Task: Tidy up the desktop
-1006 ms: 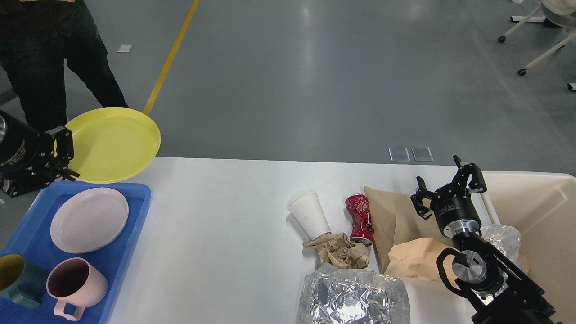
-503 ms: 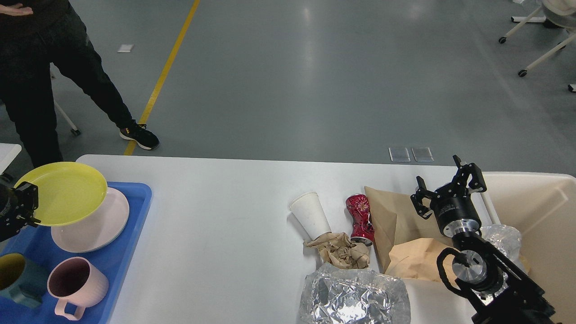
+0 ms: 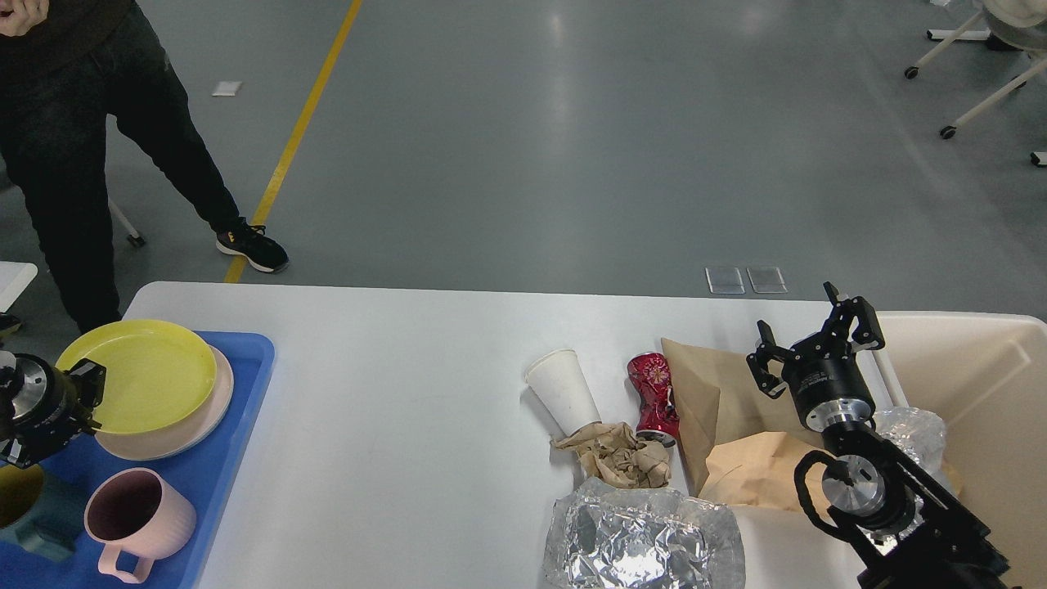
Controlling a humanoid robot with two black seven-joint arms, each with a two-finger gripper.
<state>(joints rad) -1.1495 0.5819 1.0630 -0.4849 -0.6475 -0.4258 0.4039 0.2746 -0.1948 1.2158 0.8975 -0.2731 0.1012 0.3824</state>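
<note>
Head view: paper cup (image 3: 563,393), crushed can (image 3: 653,391), foil (image 3: 642,540) clutter desktop (image 3: 393,409).

Bright, even overhead light, soft glare streaks on the grey floor (image 3: 564,98), sharp focus, faint shadows.

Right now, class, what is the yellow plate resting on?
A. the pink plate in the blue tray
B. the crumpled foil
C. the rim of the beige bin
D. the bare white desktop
A: the yellow plate sits stacked on the pink plate inside the blue tray, at the left end of the desktop.
</note>
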